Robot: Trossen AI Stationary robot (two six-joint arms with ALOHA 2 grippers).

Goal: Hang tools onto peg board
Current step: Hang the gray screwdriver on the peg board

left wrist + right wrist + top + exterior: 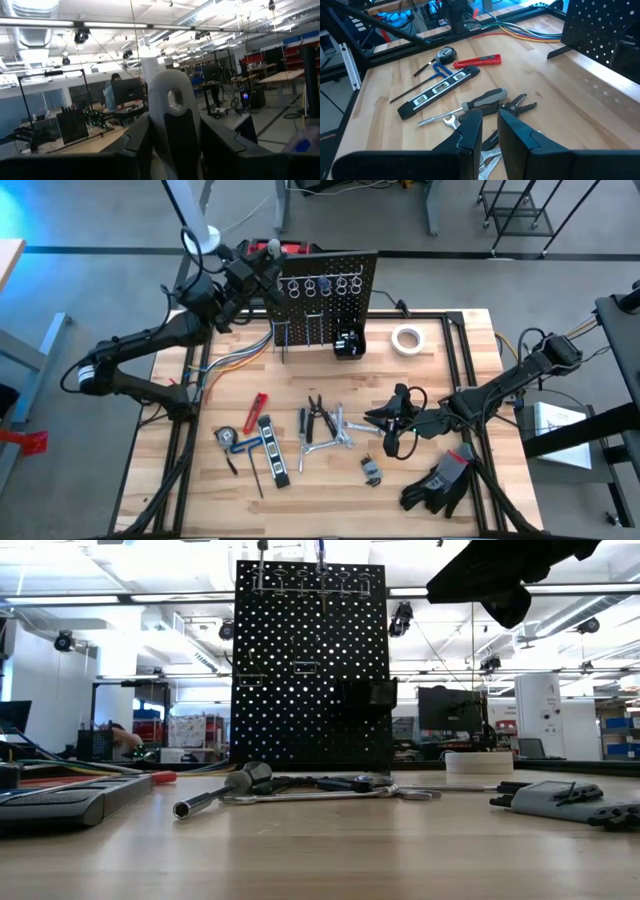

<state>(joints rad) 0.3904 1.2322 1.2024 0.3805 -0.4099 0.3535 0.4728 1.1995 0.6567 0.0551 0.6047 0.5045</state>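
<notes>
While tools [320, 425] lie across the wooden table [440, 360], the left gripper [262, 272] reaches the peg board [325, 285], jaws unclear; the right gripper [490, 131], slightly parted, hovers well above the table.

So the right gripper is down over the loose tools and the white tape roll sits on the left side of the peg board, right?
Not quite. In the high view the white tape roll lies on the table to the right of the peg board, not the left. The right gripper is not down over the loose tools but well above the table.
</notes>
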